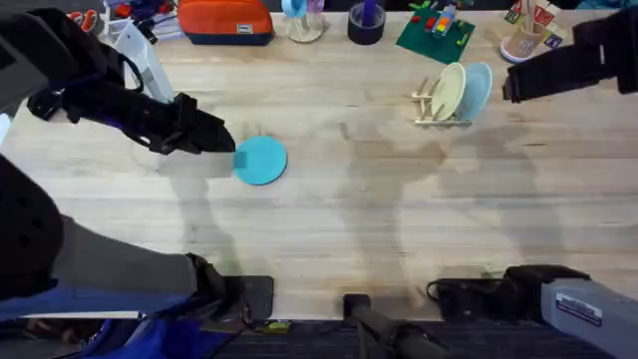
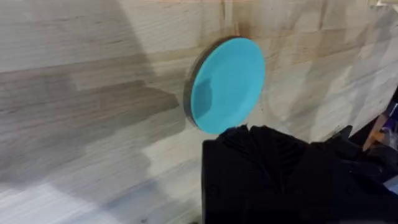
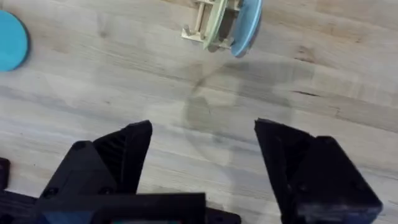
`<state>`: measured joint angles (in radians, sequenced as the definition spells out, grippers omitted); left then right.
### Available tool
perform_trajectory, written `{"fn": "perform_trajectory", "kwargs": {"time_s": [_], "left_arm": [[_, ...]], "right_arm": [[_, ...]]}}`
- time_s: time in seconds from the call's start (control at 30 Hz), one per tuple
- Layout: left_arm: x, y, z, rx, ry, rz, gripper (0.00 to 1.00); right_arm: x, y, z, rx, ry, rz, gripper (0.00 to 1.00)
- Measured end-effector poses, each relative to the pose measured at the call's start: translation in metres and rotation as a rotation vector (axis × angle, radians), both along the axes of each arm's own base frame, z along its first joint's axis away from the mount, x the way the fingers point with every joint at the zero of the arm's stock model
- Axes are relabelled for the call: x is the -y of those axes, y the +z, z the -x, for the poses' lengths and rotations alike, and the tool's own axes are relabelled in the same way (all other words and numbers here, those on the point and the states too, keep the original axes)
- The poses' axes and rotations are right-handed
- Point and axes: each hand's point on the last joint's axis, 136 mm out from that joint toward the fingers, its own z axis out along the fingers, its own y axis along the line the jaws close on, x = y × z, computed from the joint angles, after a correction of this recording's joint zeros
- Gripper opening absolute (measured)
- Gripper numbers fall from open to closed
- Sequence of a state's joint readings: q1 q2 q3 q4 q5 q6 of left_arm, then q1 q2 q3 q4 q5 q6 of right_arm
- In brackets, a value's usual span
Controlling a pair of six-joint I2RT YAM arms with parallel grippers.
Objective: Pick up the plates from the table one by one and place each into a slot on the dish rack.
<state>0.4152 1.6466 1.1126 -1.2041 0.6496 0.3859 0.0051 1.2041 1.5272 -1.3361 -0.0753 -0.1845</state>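
Left gripper (image 1: 231, 150) at the turquoise plate's (image 1: 262, 160) edge on the table (image 1: 379, 209); cannot tell whether clenched or released. Right gripper (image 3: 202, 146) spread wide, holding nothing, hovering over bare wood near the rack (image 1: 431, 105). Cream plate (image 1: 451, 90) and pale blue plate (image 1: 476, 90) upright in rack slots, side by side. No legible writing anywhere.
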Motion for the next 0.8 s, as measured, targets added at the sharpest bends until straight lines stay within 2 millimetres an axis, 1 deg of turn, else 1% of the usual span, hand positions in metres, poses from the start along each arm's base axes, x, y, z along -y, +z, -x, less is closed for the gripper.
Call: {"fn": "perform_trajectory", "kwargs": {"time_s": [0.13, 0.27, 0.5, 0.8], "left_arm": [[0.001, 0.0, -0.002, 0.011, -0.002, 0.006, 0.041], [0.0, -0.006, -0.005, 0.002, -0.001, 0.016, 0.041], [0.0, -0.025, -0.008, -0.042, 0.0, 0.047, 0.041], [0.002, -0.055, -0.008, -0.118, -0.003, 0.096, 0.04]], "right_arm": [[0.0, 0.0, 0.0, 0.0, 0.0, 0.0, 0.993], [0.0, 0.0, 0.0, 0.0, 0.0, 0.0, 0.993], [0.0, 0.0, 0.0, 0.0, 0.0, 0.0, 0.994], [0.0, 0.0, 0.0, 0.0, 0.0, 0.0, 0.995]]}}
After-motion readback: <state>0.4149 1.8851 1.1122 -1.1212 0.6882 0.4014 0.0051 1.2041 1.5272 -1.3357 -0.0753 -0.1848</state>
